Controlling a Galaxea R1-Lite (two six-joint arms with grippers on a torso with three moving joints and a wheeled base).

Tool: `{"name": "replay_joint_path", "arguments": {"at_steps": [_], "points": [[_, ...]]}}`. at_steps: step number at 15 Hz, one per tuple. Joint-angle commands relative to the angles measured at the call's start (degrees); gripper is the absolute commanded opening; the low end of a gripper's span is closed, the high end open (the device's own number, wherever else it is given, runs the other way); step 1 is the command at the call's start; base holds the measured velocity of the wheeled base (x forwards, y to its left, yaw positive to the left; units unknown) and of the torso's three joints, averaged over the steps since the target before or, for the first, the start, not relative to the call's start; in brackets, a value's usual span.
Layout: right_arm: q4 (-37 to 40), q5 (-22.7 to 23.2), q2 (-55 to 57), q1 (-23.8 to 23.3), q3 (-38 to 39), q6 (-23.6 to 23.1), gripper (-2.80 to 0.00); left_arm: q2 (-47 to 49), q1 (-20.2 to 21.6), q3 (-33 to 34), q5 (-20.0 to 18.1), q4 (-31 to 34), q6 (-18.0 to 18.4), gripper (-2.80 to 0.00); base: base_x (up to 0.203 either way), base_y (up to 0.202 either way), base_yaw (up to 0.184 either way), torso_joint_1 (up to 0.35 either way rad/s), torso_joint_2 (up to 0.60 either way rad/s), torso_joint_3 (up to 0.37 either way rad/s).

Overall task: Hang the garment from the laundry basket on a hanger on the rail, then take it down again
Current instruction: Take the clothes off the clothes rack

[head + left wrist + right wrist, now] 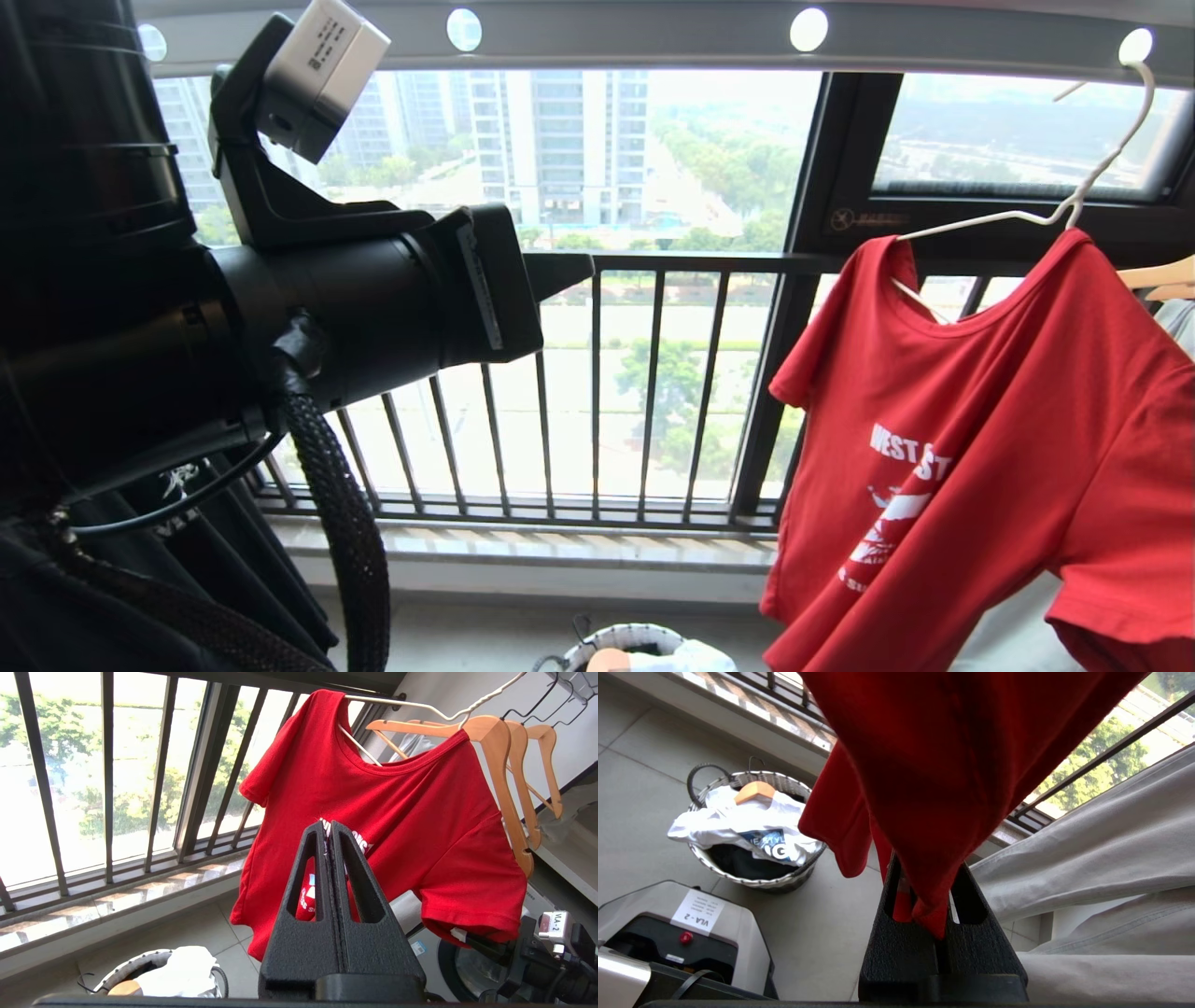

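Note:
The red garment hangs on the white wire hanger, whose hook sits in a hole of the grey rail at the upper right. My left gripper is raised to the left of it, shut and empty. In the left wrist view the left gripper points at the garment's chest print without touching it. My right gripper is shut on a low fold of the garment, below the head view. The laundry basket stands on the floor underneath.
A white garment and a wooden hanger lie in the basket. Wooden hangers hang just beyond the red garment. Pale trousers hang beside my right gripper. A dark barred window railing is behind. My base is near the basket.

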Motion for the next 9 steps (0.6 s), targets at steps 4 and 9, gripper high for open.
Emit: {"name": "replay_joint_path", "arguments": {"at_steps": [4, 9], "points": [[1.17, 0.06, -2.08, 0.08, 3.23, -0.55, -2.80, -0.58, 0.28, -0.36, 0.04, -0.14, -0.16, -2.80, 0.000, 0.000, 0.000, 0.000, 0.00, 0.000], [1.17, 0.32, -1.90, 0.08, 5.26, -2.15, -2.80, -1.11, 0.55, -0.45, 0.04, -1.72, -1.21, -2.80, 0.000, 0.000, 0.000, 0.000, 0.00, 0.000]]}}
